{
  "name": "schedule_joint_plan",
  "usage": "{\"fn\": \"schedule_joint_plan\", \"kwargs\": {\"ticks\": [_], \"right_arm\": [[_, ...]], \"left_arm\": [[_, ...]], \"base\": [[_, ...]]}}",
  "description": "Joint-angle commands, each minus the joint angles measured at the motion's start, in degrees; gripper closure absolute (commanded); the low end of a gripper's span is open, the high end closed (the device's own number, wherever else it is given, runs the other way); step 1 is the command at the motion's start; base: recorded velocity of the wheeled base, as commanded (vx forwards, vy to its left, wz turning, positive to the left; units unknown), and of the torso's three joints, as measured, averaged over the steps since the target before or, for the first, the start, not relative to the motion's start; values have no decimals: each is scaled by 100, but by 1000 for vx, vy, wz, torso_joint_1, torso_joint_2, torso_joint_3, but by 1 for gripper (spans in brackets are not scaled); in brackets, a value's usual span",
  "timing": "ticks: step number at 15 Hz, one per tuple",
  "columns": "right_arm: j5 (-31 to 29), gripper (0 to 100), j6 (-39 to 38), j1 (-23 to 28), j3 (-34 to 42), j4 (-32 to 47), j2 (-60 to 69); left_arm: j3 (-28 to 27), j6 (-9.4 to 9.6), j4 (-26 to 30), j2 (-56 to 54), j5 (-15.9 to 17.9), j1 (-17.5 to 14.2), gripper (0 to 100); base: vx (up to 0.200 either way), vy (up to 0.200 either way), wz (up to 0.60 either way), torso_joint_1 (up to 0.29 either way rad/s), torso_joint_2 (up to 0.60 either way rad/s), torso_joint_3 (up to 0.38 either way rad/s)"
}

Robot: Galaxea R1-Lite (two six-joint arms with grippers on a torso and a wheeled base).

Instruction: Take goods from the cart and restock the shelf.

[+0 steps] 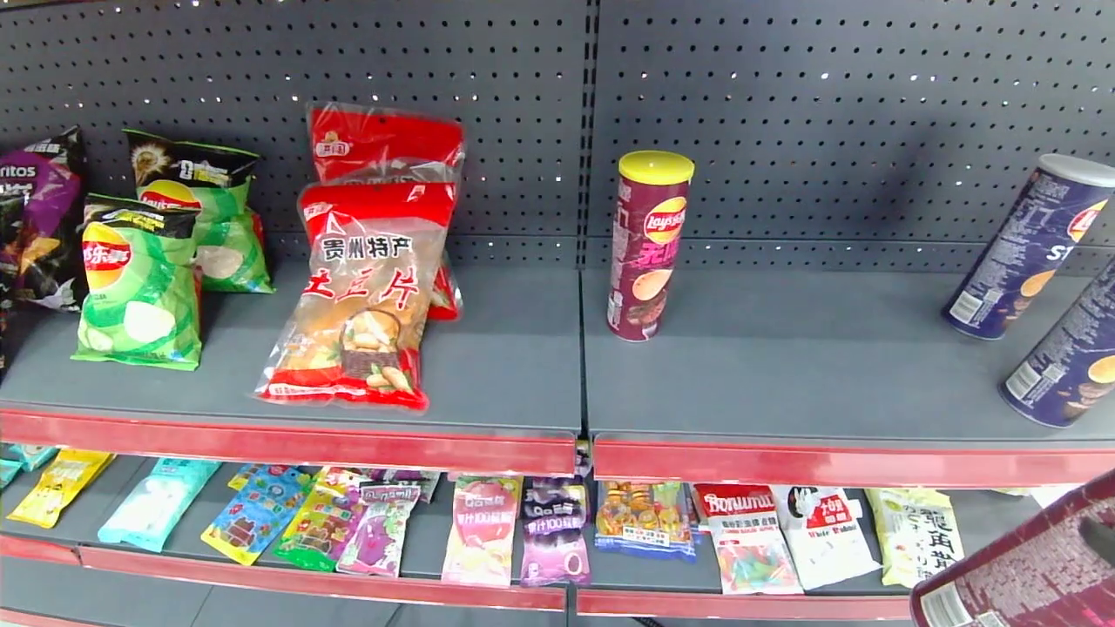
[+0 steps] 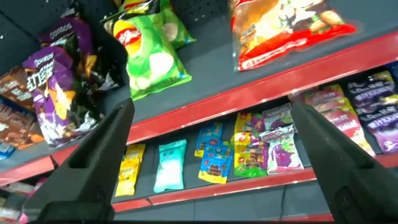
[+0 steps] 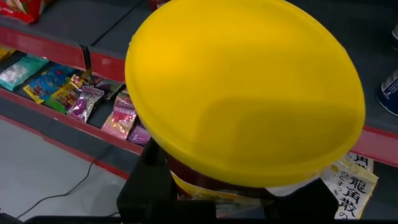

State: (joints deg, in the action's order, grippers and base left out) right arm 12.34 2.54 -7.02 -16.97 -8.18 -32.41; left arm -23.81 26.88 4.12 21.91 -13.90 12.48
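A maroon chips can [image 1: 1023, 570] with a yellow lid [image 3: 245, 87] lies tilted at the lower right of the head view, below the front edge of the upper shelf [image 1: 784, 366]. My right gripper [image 3: 227, 199] is shut on this can, its dark fingers clamped on the body just under the lid. A matching maroon can [image 1: 646, 246] stands upright in the middle of the shelf. My left gripper [image 2: 211, 106] is open with nothing between its fingers, in front of the left part of the shelving, facing green chip bags [image 2: 149, 59].
Two blue cans [image 1: 1028, 248] lean at the shelf's right end. Red snack bags [image 1: 366, 296] and green chip bags [image 1: 144, 292] fill the left half. Bare shelf lies between the maroon can and the blue cans. Candy packets [image 1: 488, 531] line the lower shelf.
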Motion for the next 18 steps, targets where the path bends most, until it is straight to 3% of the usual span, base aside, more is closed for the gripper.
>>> {"fn": "schedule_joint_plan", "kwargs": {"ticks": [1,3,6,13,15,18], "right_arm": [[6,100,1,-1,-8,1,-54],[6,100,1,-45,1,1,-63],[-12,100,1,-115,9,1,-72],[-3,100,1,-115,9,1,-177],[-3,100,1,-124,9,1,-213],[-3,100,1,-124,1,-8,-239]], "left_arm": [[8,-7,1,24,27,9,0],[8,-7,10,59,27,9,0],[17,-7,10,103,27,9,0],[69,1,10,112,63,17,0],[69,1,10,121,63,17,0],[69,1,10,112,63,17,0]], "base": [[0,0,0,0,0,0],[0,0,0,0,0,0],[200,0,0,-7,1,5],[0,0,0,0,0,0],[200,0,0,5,5,0],[0,0,0,0,0,0]]}}
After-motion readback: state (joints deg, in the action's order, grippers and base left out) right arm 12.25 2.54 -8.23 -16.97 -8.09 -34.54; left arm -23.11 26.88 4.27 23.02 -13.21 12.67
